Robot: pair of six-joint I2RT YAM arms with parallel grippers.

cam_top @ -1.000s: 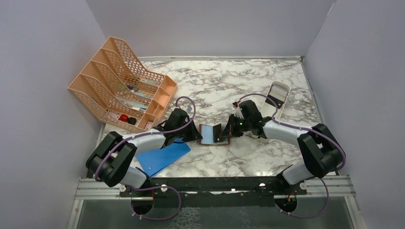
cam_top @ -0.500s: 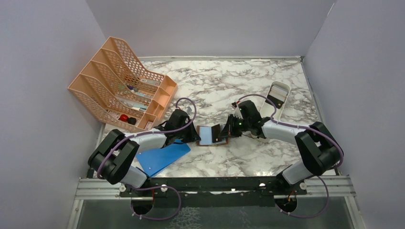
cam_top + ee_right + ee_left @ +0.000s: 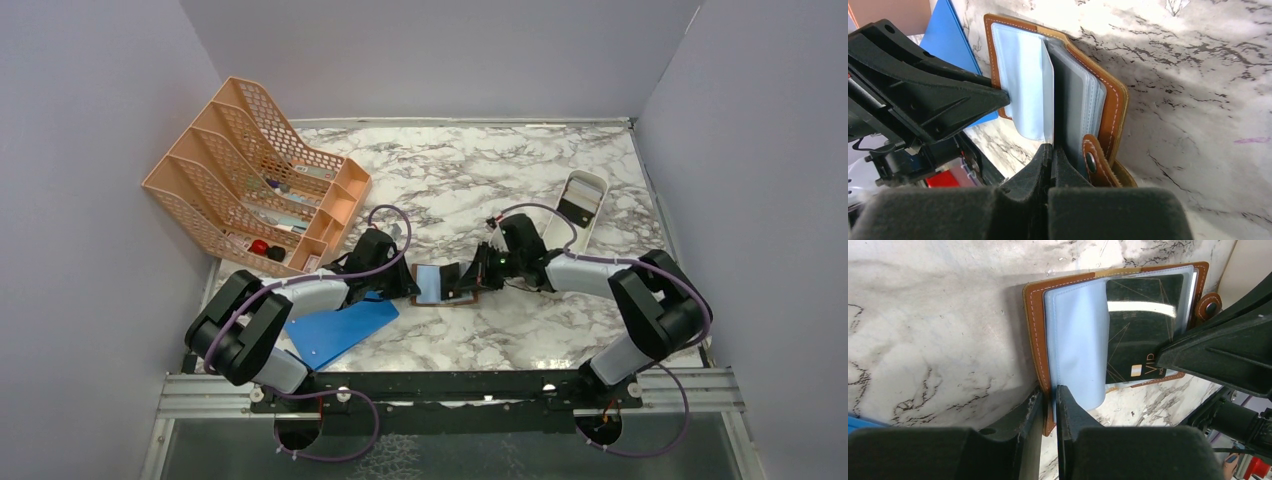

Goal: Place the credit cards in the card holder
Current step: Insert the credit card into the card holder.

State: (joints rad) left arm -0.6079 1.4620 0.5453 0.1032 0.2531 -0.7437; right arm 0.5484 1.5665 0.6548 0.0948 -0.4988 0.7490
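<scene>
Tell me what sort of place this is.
Likely a robot test booth: plain grey partition walls around a marble-patterned tabletop, two arms on a metal frame, an orange mesh file rack.

dark card (image 3: 1143,325) partly covered, rack (image 3: 232,150) contents indistinct

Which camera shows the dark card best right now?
Left wrist: the dark card faces the lens, gold lines and lettering visible, held over the card holder. Right wrist sees it edge-on at most; top external shows only a small dark patch.
</scene>
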